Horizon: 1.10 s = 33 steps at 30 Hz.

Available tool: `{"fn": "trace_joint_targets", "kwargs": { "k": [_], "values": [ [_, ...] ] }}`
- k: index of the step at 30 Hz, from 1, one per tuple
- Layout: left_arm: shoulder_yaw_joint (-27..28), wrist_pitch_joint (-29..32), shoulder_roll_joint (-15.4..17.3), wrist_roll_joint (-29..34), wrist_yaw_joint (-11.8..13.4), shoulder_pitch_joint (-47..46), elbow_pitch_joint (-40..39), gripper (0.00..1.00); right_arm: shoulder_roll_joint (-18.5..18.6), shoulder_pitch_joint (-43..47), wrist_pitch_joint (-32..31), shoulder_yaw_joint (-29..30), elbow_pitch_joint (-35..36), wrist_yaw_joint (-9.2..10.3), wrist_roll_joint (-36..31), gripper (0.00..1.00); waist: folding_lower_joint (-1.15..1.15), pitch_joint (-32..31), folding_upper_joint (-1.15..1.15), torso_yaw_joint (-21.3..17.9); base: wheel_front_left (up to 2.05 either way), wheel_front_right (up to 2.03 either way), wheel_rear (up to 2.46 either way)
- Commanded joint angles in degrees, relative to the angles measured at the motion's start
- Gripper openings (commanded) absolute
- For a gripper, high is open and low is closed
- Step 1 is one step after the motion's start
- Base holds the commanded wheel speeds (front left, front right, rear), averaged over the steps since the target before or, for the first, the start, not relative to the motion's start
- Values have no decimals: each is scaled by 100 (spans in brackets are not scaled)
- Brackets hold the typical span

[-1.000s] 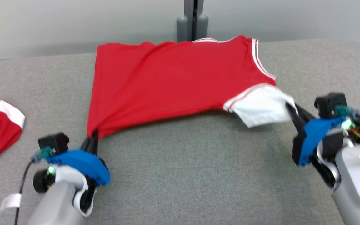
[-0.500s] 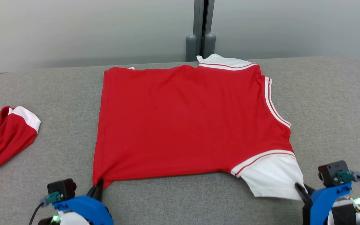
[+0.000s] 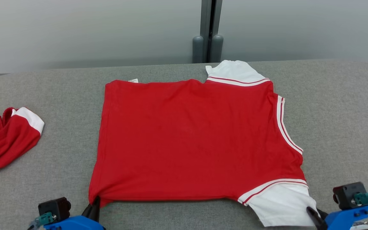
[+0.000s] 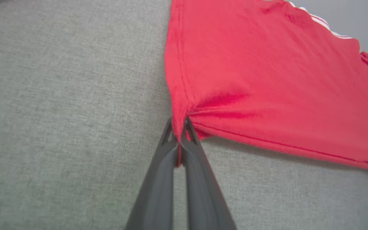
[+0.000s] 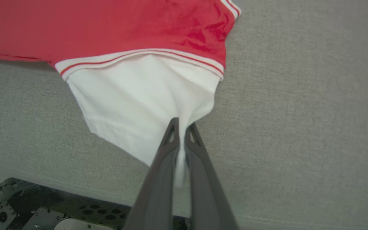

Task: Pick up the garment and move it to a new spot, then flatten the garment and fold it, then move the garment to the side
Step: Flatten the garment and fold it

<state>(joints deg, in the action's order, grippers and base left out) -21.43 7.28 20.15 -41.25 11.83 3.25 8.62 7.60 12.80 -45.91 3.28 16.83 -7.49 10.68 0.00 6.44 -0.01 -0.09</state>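
Pinching at the lower frame edge: left hand clenched on the red hem corner of the garment, right hand clenched on its white sleeve. Likely purpose: tensioning the cloth flat. Garment spreads mid-frame on the grey counter; far sleeve upper centre.

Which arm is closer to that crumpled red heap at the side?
The left arm. Its jaws pinch a hem corner of the shirt, toward the crumpled heap; the right arm pinches the white sleeve, beyond the shirt.
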Motion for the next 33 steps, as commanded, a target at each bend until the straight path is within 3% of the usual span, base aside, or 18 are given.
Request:
{"fn": "trace_joint_targets", "kwargs": {
  "k": [1,12,21,33],
  "values": [
    [38,8,28,-40,28,24,-92,0,28,-155,62,13,32,-1,-18,0,0,6,1,-4,0,0,0],
    [9,738,-74,-429,-108,-804,-594,0,497,-1638,142,-331,-479,-1,116,0,0,278,1,27,0,0,0],
    [12,1613,68,-768,-288,-1771,-289,0,830,-2792,238,-758,-1244,-1,344,0,0,604,1,51,0,0,0],
    [218,1811,191,-806,-236,-2574,468,0,999,-3907,1035,-1291,-2136,-1,416,0,0,920,1,-30,0,0,0]
  ]
}}
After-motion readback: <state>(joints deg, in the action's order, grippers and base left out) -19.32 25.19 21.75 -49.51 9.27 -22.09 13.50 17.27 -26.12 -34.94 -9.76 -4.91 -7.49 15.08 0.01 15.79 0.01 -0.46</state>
